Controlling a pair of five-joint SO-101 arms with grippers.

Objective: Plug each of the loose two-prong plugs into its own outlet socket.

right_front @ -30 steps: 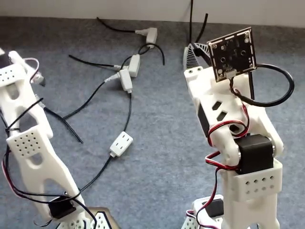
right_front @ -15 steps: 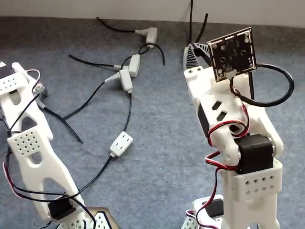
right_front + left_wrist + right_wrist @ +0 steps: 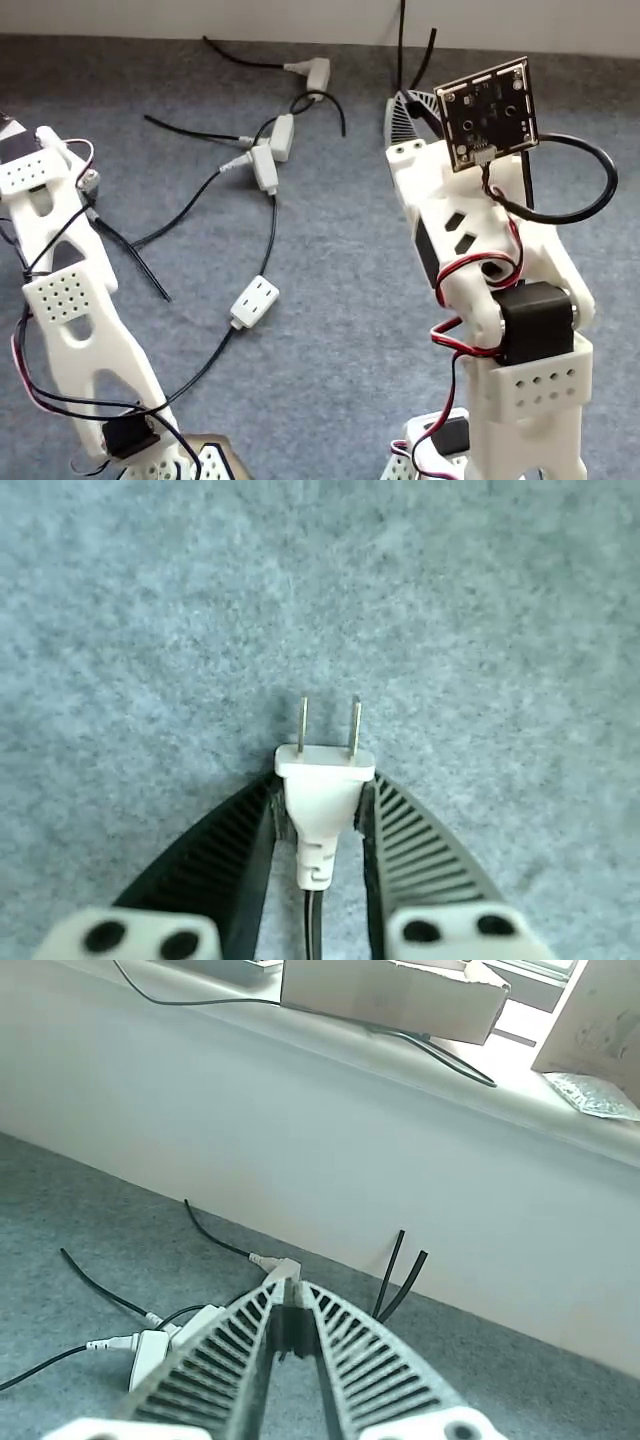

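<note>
- Left gripper (image 3: pixel 320 785) is clamped on the body of a white two-prong plug (image 3: pixel 322 805). The prongs point away from the wrist above the grey table (image 3: pixel 480 600), near its left edge.
- Right gripper (image 3: pixel 293 1300) has its ribbed fingers (image 3: pixel 345 1355) pressed together. It hangs raised and faces the table's far edge.
- A white outlet socket (image 3: pixel 255 300) lies mid-table on its black cord (image 3: pixel 272 235). Another white cord block (image 3: pixel 265 168) lies farther back, toward the far edge.
</note>
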